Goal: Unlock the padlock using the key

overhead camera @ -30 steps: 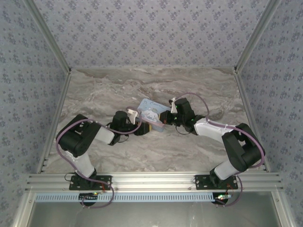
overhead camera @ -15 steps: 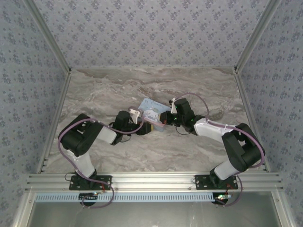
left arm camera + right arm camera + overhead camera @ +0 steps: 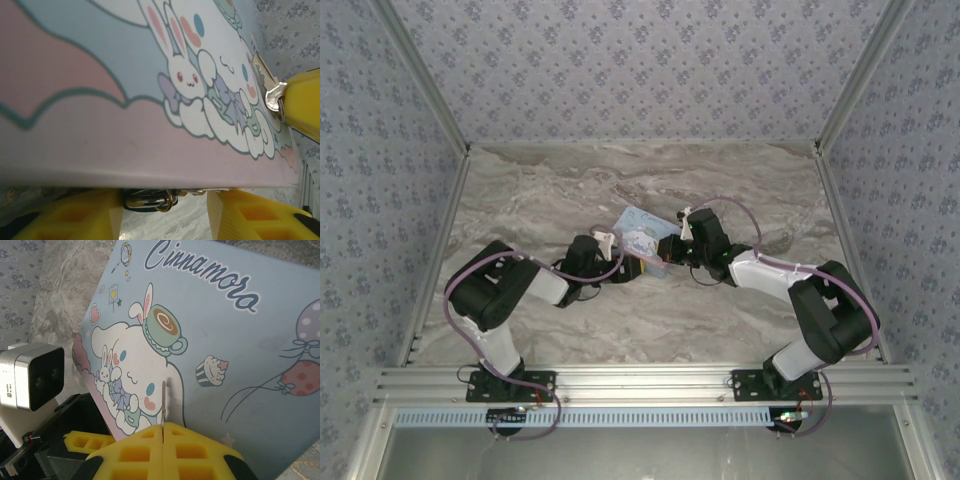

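The right end effector (image 3: 163,429) has its two yellow pads pressed flat together, and the key (image 3: 163,400) is pinched in the seam between them. Only the thin silvery blade shows in the right wrist view, standing straight up from the pads against the printed lid of the tin box (image 3: 225,340). In the left wrist view the same key (image 3: 267,87) sticks out of a yellow pad at the right edge of the frame and lies close over the lid near the box's corner; whether it touches the lid I cannot tell.

The left end effector (image 3: 165,212) has its yellow fingers (image 3: 75,217) apart, below the near edge of the tin box (image 3: 100,125). The padlock (image 3: 145,200), dark teal with a small metal ring, sits in the gap just under that edge. It is right beside the left-hand finger, with open space between it and the other finger.

From the top view the two end effectors meet at the tin box (image 3: 642,238) in the middle of the marble table (image 3: 540,200), the left end effector (image 3: 628,268) at its near side and the right end effector (image 3: 670,250) at its right side.
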Robot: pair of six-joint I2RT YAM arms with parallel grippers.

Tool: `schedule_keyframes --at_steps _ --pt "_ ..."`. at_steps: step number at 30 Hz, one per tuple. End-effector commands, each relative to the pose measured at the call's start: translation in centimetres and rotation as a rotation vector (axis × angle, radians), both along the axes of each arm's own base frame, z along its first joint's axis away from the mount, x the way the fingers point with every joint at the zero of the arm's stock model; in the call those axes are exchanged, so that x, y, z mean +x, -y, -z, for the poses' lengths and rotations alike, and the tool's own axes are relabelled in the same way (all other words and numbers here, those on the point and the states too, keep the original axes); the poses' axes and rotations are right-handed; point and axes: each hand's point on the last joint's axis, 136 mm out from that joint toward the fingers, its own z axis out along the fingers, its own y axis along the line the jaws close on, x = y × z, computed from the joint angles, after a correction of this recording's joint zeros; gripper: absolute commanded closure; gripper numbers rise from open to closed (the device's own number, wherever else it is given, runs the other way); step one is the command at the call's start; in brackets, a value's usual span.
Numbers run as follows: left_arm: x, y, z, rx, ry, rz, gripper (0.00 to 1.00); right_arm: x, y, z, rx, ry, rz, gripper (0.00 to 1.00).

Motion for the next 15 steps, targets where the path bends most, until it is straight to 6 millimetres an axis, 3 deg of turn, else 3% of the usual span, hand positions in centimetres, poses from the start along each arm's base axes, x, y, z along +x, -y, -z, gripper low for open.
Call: schedule_keyframes --at_steps 1,15 --pt "0.11 0.86 0.36 -0.015 -0.05 -0.013 0.54 -2.47 1.38 3.95 -0.094 -0.136 0.012 1.0" --pt "0.31 1.43 0.42 -0.018 -0.087 -0.03 0.63 -2.46 1.19 3.79 -0.094 -0.131 0.009 1.0"
